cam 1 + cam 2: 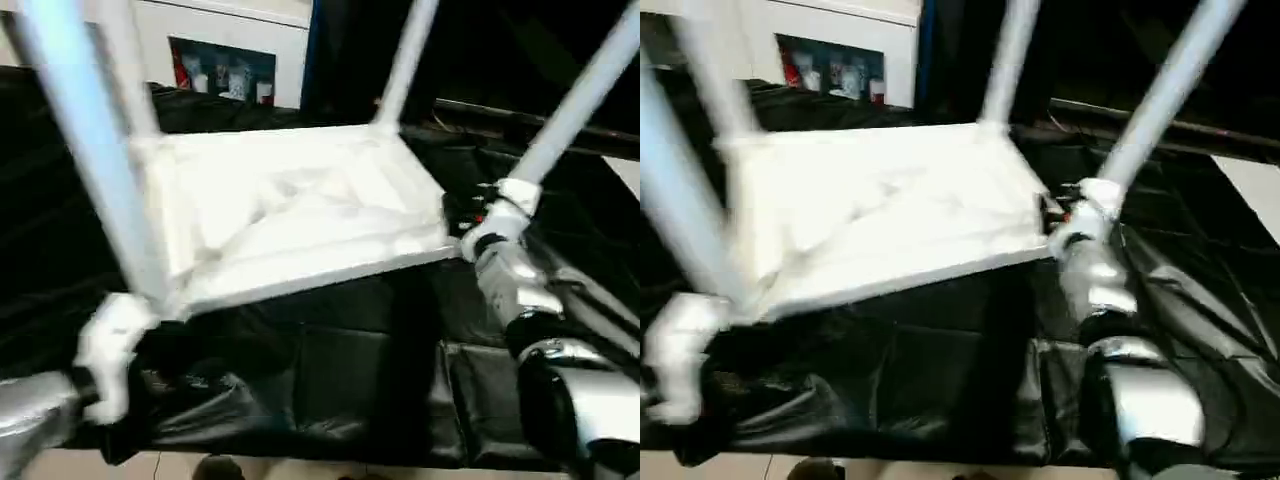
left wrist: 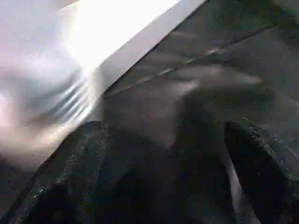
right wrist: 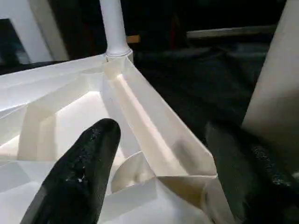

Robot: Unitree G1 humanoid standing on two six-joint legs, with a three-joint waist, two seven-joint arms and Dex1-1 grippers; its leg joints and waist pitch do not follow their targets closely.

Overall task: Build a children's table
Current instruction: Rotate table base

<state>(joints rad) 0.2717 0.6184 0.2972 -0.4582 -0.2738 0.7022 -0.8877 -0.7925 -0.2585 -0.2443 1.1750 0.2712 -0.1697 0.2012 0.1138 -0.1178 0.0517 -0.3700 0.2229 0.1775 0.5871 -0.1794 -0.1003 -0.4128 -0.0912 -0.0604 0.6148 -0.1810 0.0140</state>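
Children's table (image 1: 290,215): white plastic, upside down on the black-covered bench (image 1: 330,390), ribbed underside facing up, tilted so its near edge sits lower toward the robot's left.
Top: takes up the middle of the bench; its near left corner and near right corner each stand beside a gripper.
Legs: four white tubes rise from the corner sockets; near left leg (image 1: 85,130), far left leg (image 1: 130,65), far right leg (image 1: 405,60), near right leg (image 1: 575,105).
Far right socket: in the right wrist view the far right leg stands seated in its round corner socket (image 3: 117,52).
Left gripper (image 1: 110,360): at the table's near left corner, at the foot of the near left leg; in the left wrist view its black fingers (image 2: 70,177) stand well apart with nothing between them, the table's white edge just beyond them.
Right gripper (image 1: 500,215): at the near right corner, at the foot of the near right leg; in the right wrist view one black finger (image 3: 84,172) lies over the ribbed underside and the other beside the leg, the corner between them; whether they press on it I cannot tell.
Bench cover: black, creased sheeting, hanging over the near edge.
Background: white cabinet (image 1: 225,50) with a glass door beyond the bench's far left corner.
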